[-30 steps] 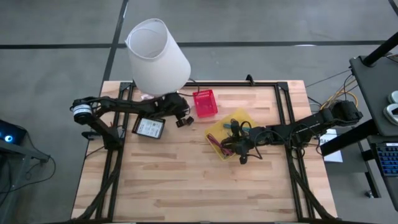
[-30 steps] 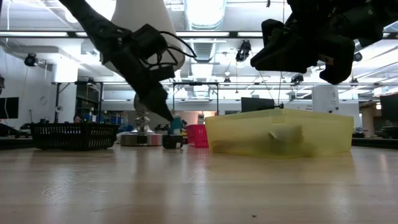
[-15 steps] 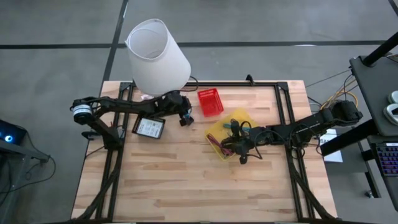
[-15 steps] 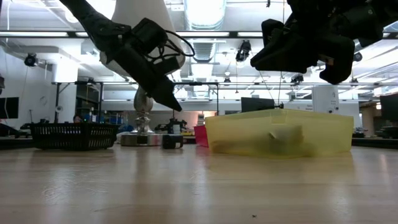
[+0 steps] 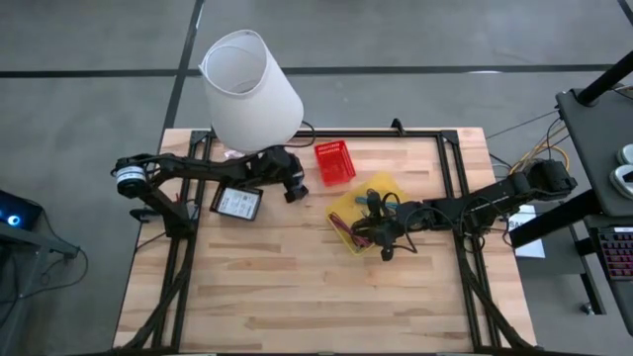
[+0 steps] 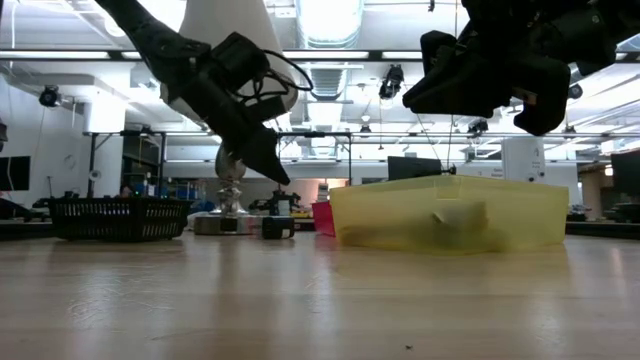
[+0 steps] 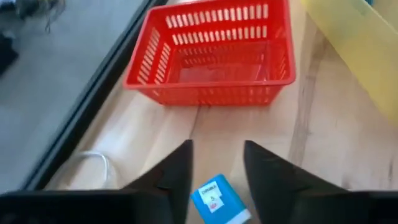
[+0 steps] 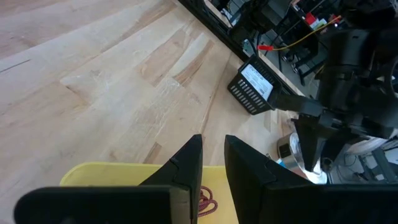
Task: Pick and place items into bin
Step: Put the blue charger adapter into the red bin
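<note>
While my left gripper [image 7: 216, 168] hangs spread above a small blue packet [image 7: 219, 200], the red basket [image 7: 214, 53] beyond looks bare. My right gripper [image 8: 212, 163], fingers slightly parted and gripping nothing, hovers over the yellow bin [image 5: 363, 215] holding tangled ties [image 5: 348, 233].

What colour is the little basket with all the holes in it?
Red. The basket shows best in the left wrist view.

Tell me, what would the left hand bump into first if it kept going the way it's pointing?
Probably the small blue box lying on the table just beyond the left hand, whose fingers are open. Past that stands the red basket. The hand points downward, so it might meet the table first; depth is hard to judge.
</note>
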### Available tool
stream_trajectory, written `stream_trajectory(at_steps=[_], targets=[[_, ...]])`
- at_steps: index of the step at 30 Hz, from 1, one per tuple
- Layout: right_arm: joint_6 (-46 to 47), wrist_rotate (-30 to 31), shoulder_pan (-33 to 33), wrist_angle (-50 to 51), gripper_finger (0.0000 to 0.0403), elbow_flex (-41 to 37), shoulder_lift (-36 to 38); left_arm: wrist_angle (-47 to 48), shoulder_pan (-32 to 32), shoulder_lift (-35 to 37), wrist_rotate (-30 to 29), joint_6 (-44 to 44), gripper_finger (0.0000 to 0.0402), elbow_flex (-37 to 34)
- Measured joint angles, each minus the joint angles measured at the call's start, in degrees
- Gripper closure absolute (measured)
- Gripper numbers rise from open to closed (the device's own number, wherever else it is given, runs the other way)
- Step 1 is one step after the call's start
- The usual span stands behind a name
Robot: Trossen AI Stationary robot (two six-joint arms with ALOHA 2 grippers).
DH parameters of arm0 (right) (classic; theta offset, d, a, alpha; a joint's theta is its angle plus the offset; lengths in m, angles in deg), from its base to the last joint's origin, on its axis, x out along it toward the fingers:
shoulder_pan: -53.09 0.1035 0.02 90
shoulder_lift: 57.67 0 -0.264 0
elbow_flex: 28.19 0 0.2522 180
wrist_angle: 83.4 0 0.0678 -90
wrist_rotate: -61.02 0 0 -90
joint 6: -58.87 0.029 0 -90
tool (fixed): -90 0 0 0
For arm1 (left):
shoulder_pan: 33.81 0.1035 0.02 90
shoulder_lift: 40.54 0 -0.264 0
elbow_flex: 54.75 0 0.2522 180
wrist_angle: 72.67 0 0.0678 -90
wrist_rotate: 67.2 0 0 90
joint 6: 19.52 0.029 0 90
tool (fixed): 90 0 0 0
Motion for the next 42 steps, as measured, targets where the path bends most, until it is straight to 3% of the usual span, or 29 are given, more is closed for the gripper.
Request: stream_trajectory(at_steps=[5,10,24,42], targets=[[0.02,0.0,-0.02,0.0,0.0346,0.0,0.0,3.19,0.04,0.0,-0.14,-3.25,0.0196,-0.33],[0.02,0.0,-0.01,0.0,0.0346,0.0,0.0,4.15,0.04,-0.75,-0.18,-6.17,0.016,-0.39],[0.02,0.0,0.0,0.0,0.0346,0.0,0.0,3.58,0.51,-4.68,-5.5,-5.68,0.0157,-0.02],[0.02,0.0,0.0,0.02,0.0346,0.0,0.0,0.3,0.79,-13.64,-5.6,-4.45,0.0157,1.51]])
